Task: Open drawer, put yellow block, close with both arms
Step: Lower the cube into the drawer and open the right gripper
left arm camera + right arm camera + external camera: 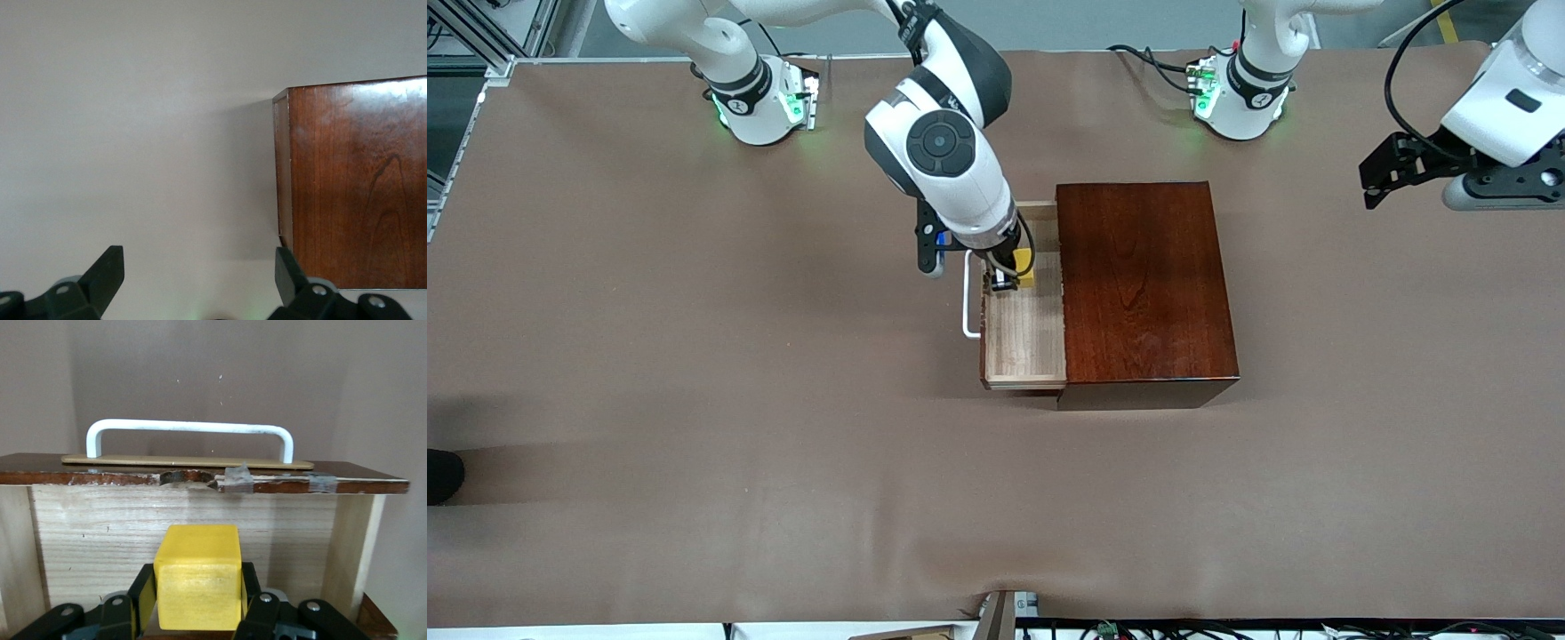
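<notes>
I have the yellow block [198,577], light, rigid and squarely pinched on two flat faces by my right gripper [197,613], over the open drawer [1024,329] by its handle-end wall. My left gripper [197,280] waits spread, off the box's [1143,284] end.

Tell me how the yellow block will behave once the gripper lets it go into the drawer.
The yellow block looks rigid with flat faces, so it will likely sit, not roll. Its smooth painted look suggests some slipperiness between the right gripper fingers. It seems light, so it probably lands gently in the drawer.
</notes>
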### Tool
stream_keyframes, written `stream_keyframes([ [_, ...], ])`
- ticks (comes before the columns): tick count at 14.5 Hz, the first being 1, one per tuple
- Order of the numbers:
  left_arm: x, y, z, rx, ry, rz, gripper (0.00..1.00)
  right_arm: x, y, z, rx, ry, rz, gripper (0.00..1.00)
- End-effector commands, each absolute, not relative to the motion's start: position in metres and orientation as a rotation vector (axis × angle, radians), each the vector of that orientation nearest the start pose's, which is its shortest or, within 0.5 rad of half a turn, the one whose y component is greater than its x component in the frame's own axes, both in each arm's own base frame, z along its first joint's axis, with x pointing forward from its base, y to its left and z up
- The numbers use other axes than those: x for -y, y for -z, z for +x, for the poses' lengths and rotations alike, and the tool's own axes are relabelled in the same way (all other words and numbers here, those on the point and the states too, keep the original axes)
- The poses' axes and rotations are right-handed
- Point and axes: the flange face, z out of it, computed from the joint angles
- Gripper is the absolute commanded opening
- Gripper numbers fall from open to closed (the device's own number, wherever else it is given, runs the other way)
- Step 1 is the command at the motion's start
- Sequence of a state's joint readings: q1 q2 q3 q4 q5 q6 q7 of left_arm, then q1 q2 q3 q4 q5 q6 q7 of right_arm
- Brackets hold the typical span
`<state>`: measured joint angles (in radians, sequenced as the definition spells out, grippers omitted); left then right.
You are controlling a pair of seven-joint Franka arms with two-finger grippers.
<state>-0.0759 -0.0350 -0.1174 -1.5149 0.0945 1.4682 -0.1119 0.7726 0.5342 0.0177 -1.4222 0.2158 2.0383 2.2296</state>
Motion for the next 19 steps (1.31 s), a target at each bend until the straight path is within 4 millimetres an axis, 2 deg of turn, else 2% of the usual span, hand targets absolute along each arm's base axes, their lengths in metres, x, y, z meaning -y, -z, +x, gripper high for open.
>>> stream_keyframes([
  [1, 0.088, -0.664, 0.519, -0.130, 0.006, -3.058, 1.00, -0.525, -0.392, 0.498, -2.098, -0.285, -2.181, 0.00],
  [6, 0.085, -0.666, 0.512, -0.124, -0.010, -3.056, 1.00, -0.529, -0.368, 0.498, -2.096, -0.243, -2.215, 0.00],
  [9, 0.072, -0.666, 0.514, -0.083, -0.016, -3.058, 1.00, -0.540, -0.350, 0.490, -2.076, -0.217, -2.244, 0.00],
  [13, 0.064, -0.666, 0.516, -0.058, -0.018, -3.059, 1.00, -0.545, -0.343, 0.487, -2.065, -0.209, -2.253, 0.00],
  [14, 0.064, -0.667, 0.516, -0.058, -0.011, -3.059, 1.00, -0.543, -0.344, 0.489, -2.067, -0.209, -2.249, 0.30],
  [15, 0.064, -0.669, 0.516, -0.048, -0.003, -3.060, 1.00, -0.539, -0.346, 0.494, -2.076, -0.210, -2.239, 0.79],
  [16, 0.065, -0.671, 0.515, -0.043, 0.004, -3.060, 1.00, -0.536, -0.352, 0.496, -2.069, -0.205, -2.243, 1.00],
  [19, 0.064, -0.669, 0.514, -0.038, -0.012, -3.059, 1.00, -0.527, -0.380, 0.507, -2.052, -0.214, -2.289, 1.00],
])
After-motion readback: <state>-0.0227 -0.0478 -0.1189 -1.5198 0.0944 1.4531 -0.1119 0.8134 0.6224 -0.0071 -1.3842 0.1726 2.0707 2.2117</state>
